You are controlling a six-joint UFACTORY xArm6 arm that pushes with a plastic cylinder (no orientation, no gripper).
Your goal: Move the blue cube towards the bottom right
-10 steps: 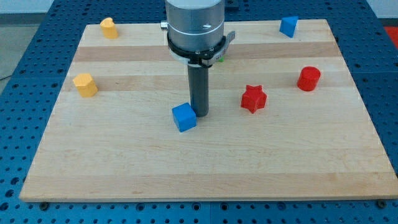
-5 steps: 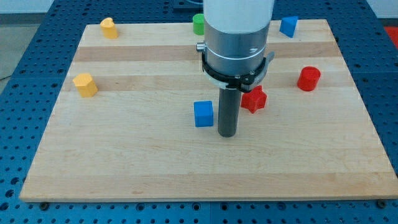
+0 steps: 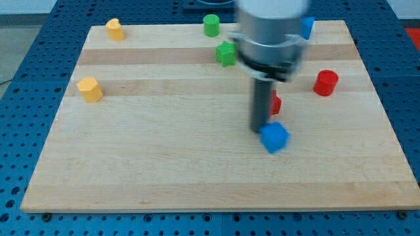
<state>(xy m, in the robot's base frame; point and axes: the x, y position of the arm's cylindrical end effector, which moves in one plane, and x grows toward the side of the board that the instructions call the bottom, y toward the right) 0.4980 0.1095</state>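
You see my tip (image 3: 260,129) touching the upper-left edge of the blue cube (image 3: 274,137), right of the frame's centre on the wooden board (image 3: 164,164). A red block (image 3: 275,103) (mostly hidden, shape unclear) sits just behind the rod. The red cylinder (image 3: 325,83) stands farther right; two yellow blocks (image 3: 90,90) (image 3: 115,29) stay at the left.

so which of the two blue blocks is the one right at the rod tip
The blue cube near the board's middle, touching my tip on its lower right. The other blue block sits far off at the view's top edge, partly hidden behind the arm.
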